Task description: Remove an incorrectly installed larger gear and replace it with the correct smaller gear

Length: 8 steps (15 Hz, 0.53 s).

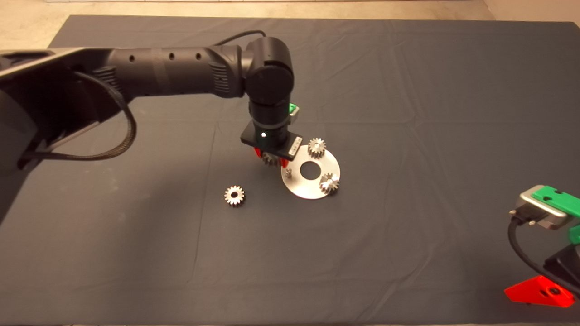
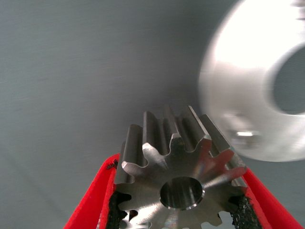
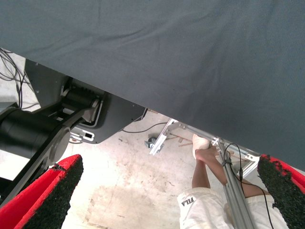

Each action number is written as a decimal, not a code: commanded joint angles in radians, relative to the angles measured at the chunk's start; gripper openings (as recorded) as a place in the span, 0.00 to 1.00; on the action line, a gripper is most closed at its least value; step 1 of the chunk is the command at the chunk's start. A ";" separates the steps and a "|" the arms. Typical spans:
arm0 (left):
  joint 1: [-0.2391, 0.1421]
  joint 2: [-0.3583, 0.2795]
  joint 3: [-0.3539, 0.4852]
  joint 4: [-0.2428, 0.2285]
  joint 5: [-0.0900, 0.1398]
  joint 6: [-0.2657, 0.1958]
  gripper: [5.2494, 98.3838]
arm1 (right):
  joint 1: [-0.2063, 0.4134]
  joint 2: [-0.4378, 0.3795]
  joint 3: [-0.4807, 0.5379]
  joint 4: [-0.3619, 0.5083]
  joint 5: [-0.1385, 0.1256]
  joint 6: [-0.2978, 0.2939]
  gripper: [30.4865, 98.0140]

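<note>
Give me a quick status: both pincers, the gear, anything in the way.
Left pincer shut on a gear, at the silver disc's edge. Right pincer open, parked lower right. Spare gear on the mat. Nothing blocking.

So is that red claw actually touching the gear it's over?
Touching. In the left wrist view, the left gripper has its black pads pressed against the larger gear's teeth on both sides.

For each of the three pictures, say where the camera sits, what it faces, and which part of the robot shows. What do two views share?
Head view: above, looking down at the mat; left arm's gripper at the silver disc, right gripper waiting at the lower right edge.
Left wrist view: on that wrist, facing the held gear between red fingers.
Right wrist view: past open fingers to the floor and a person's leg.
Shared: head and left wrist views both show the gear and disc.
</note>
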<state>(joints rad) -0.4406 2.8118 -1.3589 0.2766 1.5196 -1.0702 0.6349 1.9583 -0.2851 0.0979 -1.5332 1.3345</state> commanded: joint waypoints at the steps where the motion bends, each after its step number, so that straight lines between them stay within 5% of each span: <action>1: -0.020 -0.047 -0.115 0.033 0.120 0.127 0.43 | 0.016 -0.005 0.005 0.034 -0.054 -0.001 0.98; 5: 0.028 -0.051 -0.164 0.080 0.111 0.184 0.43 | 0.016 -0.005 0.005 0.034 -0.054 -0.001 0.98; 8: 0.044 -0.059 -0.169 0.108 0.057 0.184 0.43 | 0.016 -0.005 0.005 0.034 -0.054 -0.001 0.98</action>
<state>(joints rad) -0.4098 2.7672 -1.5000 0.3281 1.5198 -0.9211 0.6349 1.9555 -0.2851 0.0981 -1.5332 1.3345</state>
